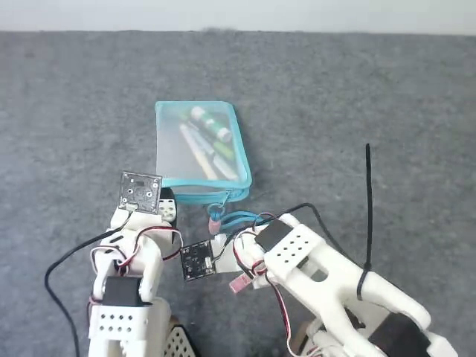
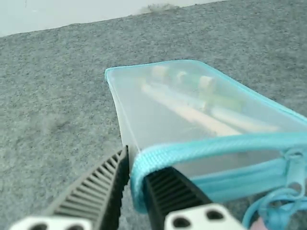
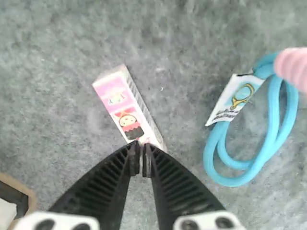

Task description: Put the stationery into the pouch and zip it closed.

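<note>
Nearest you, your right gripper [image 3: 139, 154] has its black ridged jaws almost fully together, just at one short end of a small pink eraser [image 3: 127, 111], not yet holding it. The eraser lies flat on the grey carpet [image 1: 357, 111], its long axis slanting off to the left from the fingertips. From above it is a small pink block tucked under the right arm's wrist, and its printed face is hard to make out there.

Just beyond it lies a looped blue cord [image 3: 249, 160] with a pink bead [image 1: 215, 223] and a small paper tag [image 3: 232, 98], trailing from the near edge of the pouch [image 1: 197, 152].

Your left gripper [image 2: 136, 163] is clamped on the pouch's near left corner, with the teal zip band caught between its jaws. The pouch is translucent with teal trim and lies flat near the middle of the carpet, its zip edge running left to right on the near side. You cannot tell whether the zip is open. Inside, the pens [image 1: 212, 141] slant from far left to near right, blurred by the plastic.

A thin black cable [image 1: 368, 208] crosses the carpet on the right. A pale wall [image 1: 238, 15] lies along the far edge.
</note>
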